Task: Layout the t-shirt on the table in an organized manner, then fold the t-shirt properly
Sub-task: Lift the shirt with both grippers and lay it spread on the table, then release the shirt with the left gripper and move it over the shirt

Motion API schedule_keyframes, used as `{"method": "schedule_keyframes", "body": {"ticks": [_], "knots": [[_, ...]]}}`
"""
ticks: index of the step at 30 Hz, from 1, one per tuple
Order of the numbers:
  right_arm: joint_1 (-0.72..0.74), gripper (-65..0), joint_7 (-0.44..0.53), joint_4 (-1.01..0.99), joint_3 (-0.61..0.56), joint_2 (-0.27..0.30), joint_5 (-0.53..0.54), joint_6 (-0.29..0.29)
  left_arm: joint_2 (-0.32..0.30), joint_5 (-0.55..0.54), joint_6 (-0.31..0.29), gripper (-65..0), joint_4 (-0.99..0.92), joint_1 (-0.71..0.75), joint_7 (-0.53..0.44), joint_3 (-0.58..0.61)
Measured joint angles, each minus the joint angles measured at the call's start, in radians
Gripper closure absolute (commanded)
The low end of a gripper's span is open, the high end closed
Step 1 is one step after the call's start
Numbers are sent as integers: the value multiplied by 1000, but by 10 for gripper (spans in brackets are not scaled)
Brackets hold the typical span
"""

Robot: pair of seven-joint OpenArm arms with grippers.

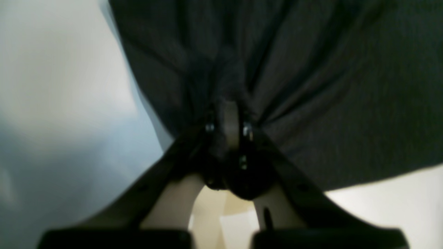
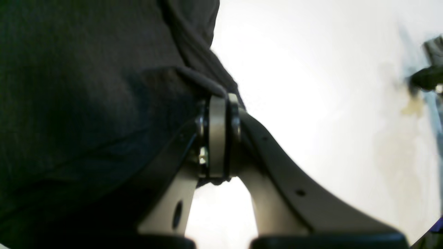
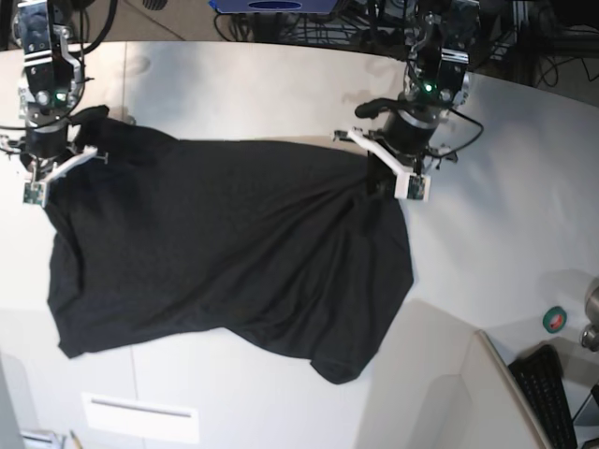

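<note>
The black t-shirt point(image 3: 225, 243) lies spread over the white table point(image 3: 505, 243) with its plain side up, creased toward its upper right corner; no print shows. My left gripper point(image 3: 379, 180) is shut on that upper right corner. In the left wrist view, folds of the t-shirt point(image 1: 328, 86) fan out from the closed left gripper point(image 1: 229, 114). My right gripper point(image 3: 49, 187) is shut on the shirt's upper left corner. In the right wrist view, a bunched edge of the t-shirt point(image 2: 86, 103) is pinched in the right gripper point(image 2: 221, 103), above the bright table point(image 2: 311, 86).
A green tape roll point(image 3: 555, 320) and a black keyboard point(image 3: 552, 393) sit at the lower right, past an angled table edge. A white label point(image 3: 140, 416) lies near the front edge. Cables and equipment point(image 3: 374, 19) line the far side.
</note>
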Motion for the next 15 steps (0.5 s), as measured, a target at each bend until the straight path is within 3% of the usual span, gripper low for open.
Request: {"method": "schedule_keyframes", "body": {"ticks": [4,8,11,12,15], "knots": [[-38,0,-64,-1,5,-2,2,-7,-3,0,0,0,-3,14,-4,-1],[-49,0,-73,-2,97,-79,53,6,-3,0,0,0,-3,26,-1,-1],[-51,-164,-73,-2,203,-101,50,-4,-6,0,1,0,-3,23,0,-1],[-54,-198,-72,-2,225,-96,50,-7,-6,0,0,-61,-3,24,0,-1],[-57,-203,-72,-6,242,-92,51,-8,-3,0,0,-369,-2,43,-5,-1]]}}
